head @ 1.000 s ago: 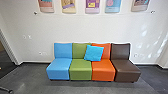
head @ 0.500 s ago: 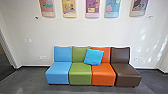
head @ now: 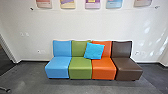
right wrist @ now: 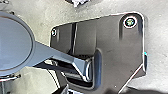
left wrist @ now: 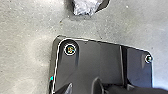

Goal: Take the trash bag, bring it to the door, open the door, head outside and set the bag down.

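1. Honestly, can't tell on the left gripper [left wrist: 100, 90], released or clenched. Same deal with the right gripper [right wrist: 96, 90].
2. Next, out past the front of the robot's own dark plate: a pale, crinkled lump of plastic with dark edges [left wrist: 85, 7], down on the grey floor [left wrist: 27, 30]. Probably the trash bag, but too cut off to be sure. Near the plate, not touching, with a strip of bare floor between. Visible in both wrist views.
3. Straight ahead in the head view, up against the wall [head: 75, 27]: a row of four armless seats, side by side. From left to right, a blue seat [head: 57, 67], a green seat [head: 80, 67], an orange seat [head: 103, 67] and a brown seat [head: 128, 67].
4. Propped at a slight tilt across the green and orange backs: a bright blue cushion [head: 94, 50].
5. Higher up, a row of five colourful posters [head: 92, 3], cut off at the top, with a thin line running beneath. Also a few patches of light on the wall, over to the right.
6. Off to the left, a dark opening [head: 4, 60] beside the wall, plus part of a dark leg-like thing [head: 5, 89] on the floor, too blurry to name.
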